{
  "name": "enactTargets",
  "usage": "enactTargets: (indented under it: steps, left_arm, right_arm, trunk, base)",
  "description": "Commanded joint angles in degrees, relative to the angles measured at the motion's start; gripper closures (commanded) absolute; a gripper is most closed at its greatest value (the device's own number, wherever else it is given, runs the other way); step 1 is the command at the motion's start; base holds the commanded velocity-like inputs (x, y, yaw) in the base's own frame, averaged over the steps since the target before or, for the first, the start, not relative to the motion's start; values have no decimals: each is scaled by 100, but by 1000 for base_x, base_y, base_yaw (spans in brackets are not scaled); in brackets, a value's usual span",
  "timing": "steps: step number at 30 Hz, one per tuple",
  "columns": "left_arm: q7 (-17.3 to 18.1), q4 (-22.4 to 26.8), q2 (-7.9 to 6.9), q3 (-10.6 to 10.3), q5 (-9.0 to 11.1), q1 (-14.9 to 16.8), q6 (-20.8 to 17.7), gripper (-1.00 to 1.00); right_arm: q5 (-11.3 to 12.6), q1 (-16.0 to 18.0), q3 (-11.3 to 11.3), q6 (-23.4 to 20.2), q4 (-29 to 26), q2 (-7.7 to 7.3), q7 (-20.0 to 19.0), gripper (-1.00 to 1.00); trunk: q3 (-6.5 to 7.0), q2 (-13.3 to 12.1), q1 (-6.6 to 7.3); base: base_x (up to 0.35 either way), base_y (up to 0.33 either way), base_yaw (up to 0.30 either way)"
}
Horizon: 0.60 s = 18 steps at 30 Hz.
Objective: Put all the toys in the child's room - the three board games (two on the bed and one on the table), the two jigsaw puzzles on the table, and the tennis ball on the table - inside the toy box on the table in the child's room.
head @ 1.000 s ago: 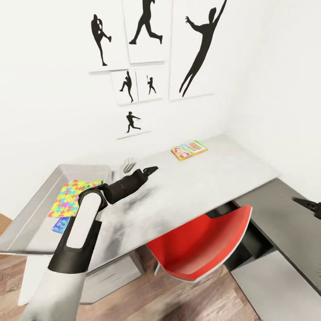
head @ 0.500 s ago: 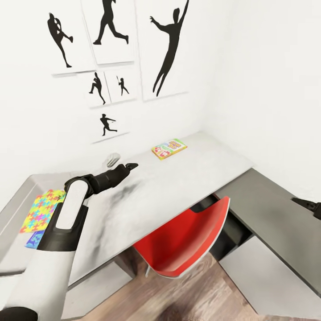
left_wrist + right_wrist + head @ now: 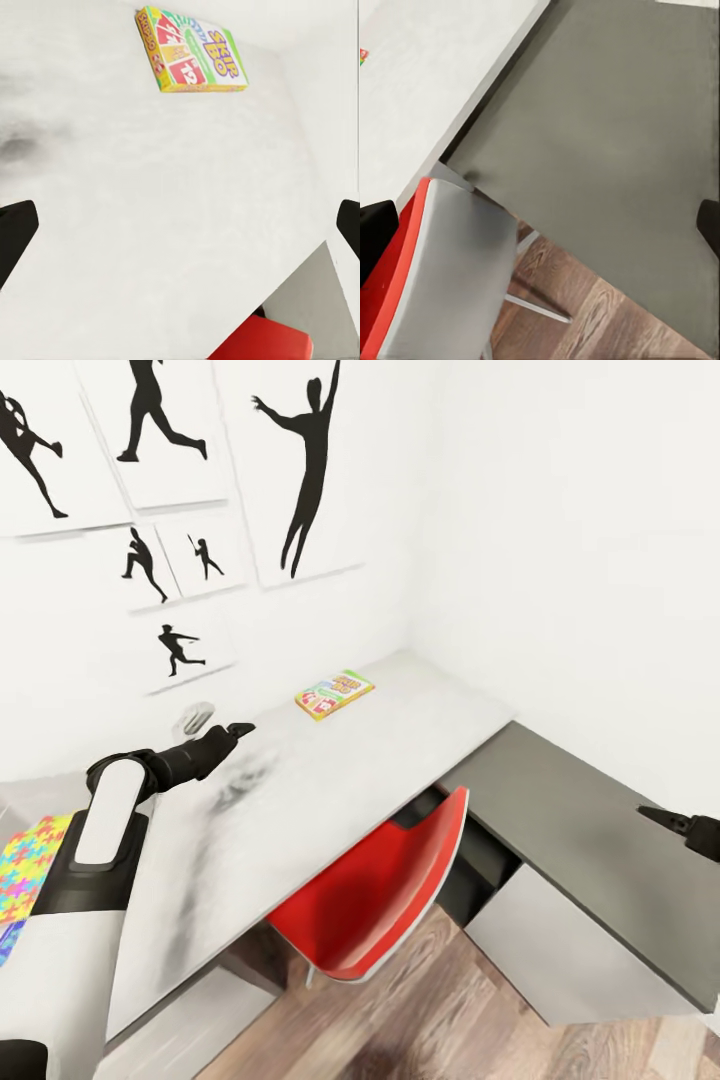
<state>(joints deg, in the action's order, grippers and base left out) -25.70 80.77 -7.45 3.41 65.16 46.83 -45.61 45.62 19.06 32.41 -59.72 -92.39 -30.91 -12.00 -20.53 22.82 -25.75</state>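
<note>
Left gripper [image 3: 238, 730] jaws apart, empty, over the table [image 3: 330, 780]. Board game [image 3: 334, 693] at its 1 o'clock, near the wall. Right gripper [image 3: 668, 822] open too, off at 3 o'clock. Risk: flat box, fingers may skid it off. Vs earlier: view has panned right, toy box partly out of sight.

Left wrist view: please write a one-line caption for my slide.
Open left gripper above the table, facing a board game lying flat ahead.
</note>
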Motion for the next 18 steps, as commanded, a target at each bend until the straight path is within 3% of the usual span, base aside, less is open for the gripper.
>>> enactTargets:
  steps: [1, 3, 6, 18]
  left_arm:
    - [-55, 4, -51, 21, 65, 3, -16, -100]
    - [-55, -2, -208, 58, 75, -1, -17, -100]
    - [-53, -5, -318, 72, 80, -4, -17, -100]
    - [-66, -58, -623, 92, 72, 59, -81, -100]
  right_arm:
    - [-55, 11, -2, -28, 2, 1, -58, -100]
    - [-54, 17, -41, -28, 12, 4, -56, -100]
    - [-57, 24, -97, -28, 20, 1, -41, -100]
    - [-52, 37, -236, -28, 36, 3, 177, -100]
  trunk:
    - [-10, 11, -3]
    - [-10, 11, -3]
    - [-10, 11, -3]
    - [-10, 11, -3]
  base:
    - [0, 0, -283]
    - [0, 0, -283]
    - [0, 0, -283]
    - [0, 0, -283]
